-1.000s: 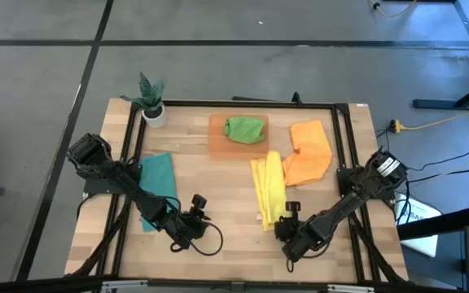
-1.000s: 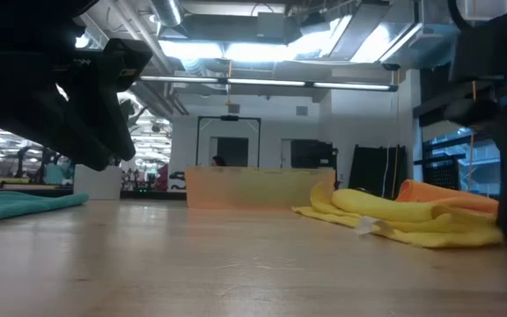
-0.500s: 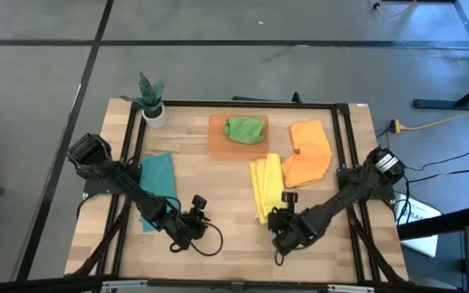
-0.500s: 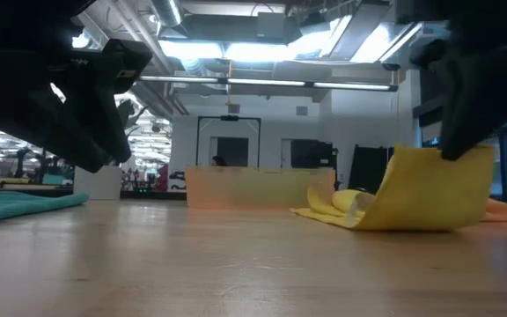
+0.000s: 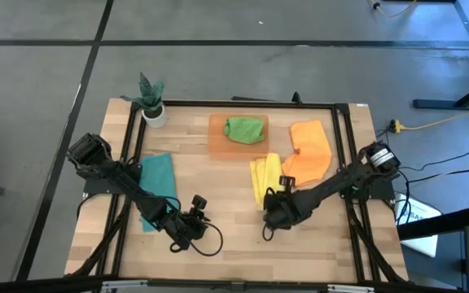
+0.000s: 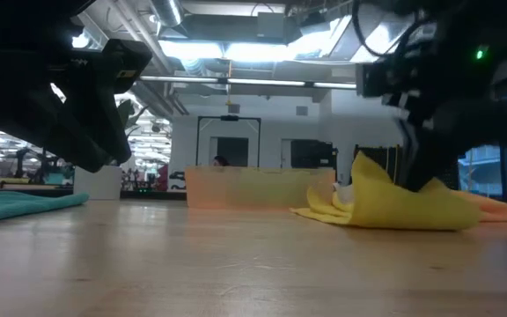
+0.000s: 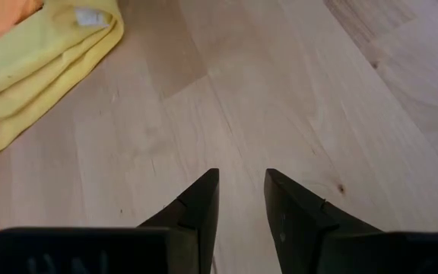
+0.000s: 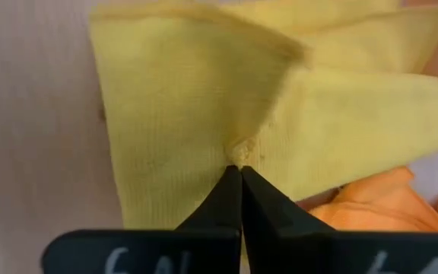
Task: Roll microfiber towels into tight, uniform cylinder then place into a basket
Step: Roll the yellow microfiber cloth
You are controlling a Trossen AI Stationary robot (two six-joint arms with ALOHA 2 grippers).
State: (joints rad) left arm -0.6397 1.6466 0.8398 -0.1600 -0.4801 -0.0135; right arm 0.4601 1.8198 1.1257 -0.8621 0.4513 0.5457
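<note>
Basket [image 5: 237, 137] sits at the far middle of the table [image 5: 234, 236], holds one green towel [image 5: 245, 129] bunched inside, nothing else in it. In the low view the basket [image 6: 258, 187] shows as a translucent orange wall, contents not readable there. Small white pot with plant [image 5: 152, 104] at far left corner, outside the black frame rail.

Right gripper [image 5: 272, 205] is clenched on a pinch of the yellow towel [image 5: 266, 175], near end lifted into a peak; the fingers [image 8: 230, 199] meet on the fabric. Rest of the yellow towel lies on the wood, far end just beside the basket's near edge, right side touching the orange towels [image 5: 309, 151]. Orange towels lie flat near the right rail.

Left gripper [image 5: 194, 218] hovers low over bare wood at the near left-centre, fingers [image 7: 204, 204] apart, holding nothing. Teal towel [image 5: 157, 187] lies flat along the left rail, under the left arm.

Open wood: the near strip between both grippers and the centre in front of the basket.
</note>
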